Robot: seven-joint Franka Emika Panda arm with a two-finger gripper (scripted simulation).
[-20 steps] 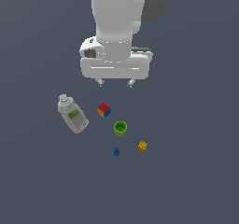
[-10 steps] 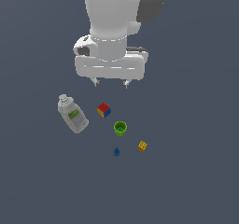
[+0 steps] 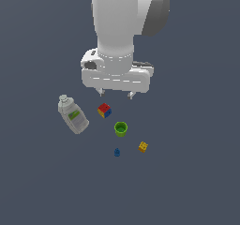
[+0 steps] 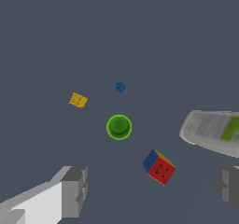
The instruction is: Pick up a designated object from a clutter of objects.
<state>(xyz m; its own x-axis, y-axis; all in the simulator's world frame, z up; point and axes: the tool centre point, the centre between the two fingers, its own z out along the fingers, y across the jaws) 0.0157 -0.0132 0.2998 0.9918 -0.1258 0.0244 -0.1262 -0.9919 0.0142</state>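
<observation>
the robot's gripper [image 3: 116,94] hangs open and empty above the multicoloured cube [image 3: 104,110], while the tiny yellow toy brick [image 3: 143,146] sits nearer the camera and toward the exterior view's right, just beyond the green cup [image 3: 121,128].

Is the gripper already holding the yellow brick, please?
No, the open gripper hangs empty above the multicoloured cube, apart from the yellow brick.

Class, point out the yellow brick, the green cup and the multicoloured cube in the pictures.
yellow brick [image 3: 143,146]: exterior view, on its studded top face.
green cup [image 3: 120,129]: exterior view, on its outer wall.
multicoloured cube [image 4: 159,167]: wrist view, on its red face.
</observation>
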